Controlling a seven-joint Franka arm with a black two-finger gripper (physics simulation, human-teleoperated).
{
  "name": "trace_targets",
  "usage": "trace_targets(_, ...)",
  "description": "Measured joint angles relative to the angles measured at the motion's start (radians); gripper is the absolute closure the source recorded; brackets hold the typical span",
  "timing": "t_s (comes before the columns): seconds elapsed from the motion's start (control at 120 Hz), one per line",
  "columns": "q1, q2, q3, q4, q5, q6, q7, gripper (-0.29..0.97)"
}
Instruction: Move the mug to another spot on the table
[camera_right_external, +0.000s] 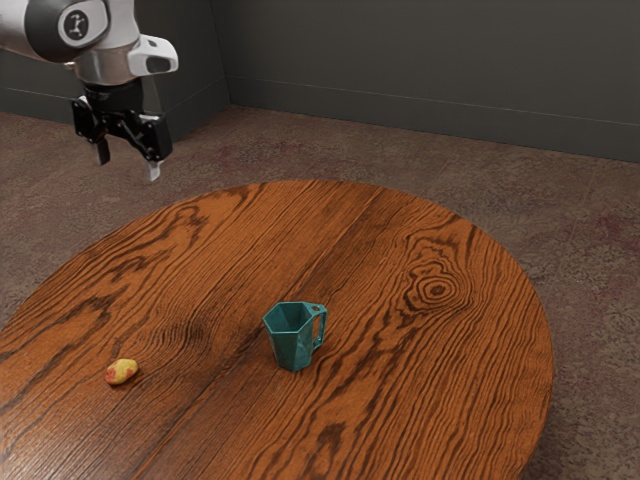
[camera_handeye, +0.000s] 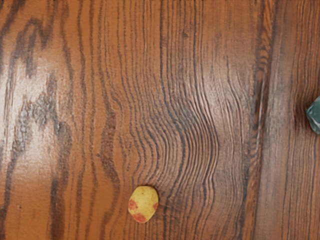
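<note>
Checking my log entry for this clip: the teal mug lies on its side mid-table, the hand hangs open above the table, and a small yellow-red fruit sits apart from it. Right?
Not quite: the exterior view shows the mug standing upright, mouth up. The hand is open above the table, and the fruit sits apart.

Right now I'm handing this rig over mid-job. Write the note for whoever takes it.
Gripper: jaws open, empty, raised high over the table at the exterior view's left.
Teal mug: upright near the table's middle, handle toward the exterior view's right, well away from the gripper.
Small yellow-red fruit: lies apart from the mug, toward the exterior view's left; not part of the job.
Done: nothing yet, mug not grasped.
Left: come down to the mug, grip it, carry it to another spot on the table, release.
</note>
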Motion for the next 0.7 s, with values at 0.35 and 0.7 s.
trace_targets(0.35,-0.129,0.092,-0.049,-0.004,-0.013,0.023,-0.031,0.00)
trace_targets(0.7,-0.225,0.269,-0.113,-0.092,-0.059,0.183,0.053,0.00)
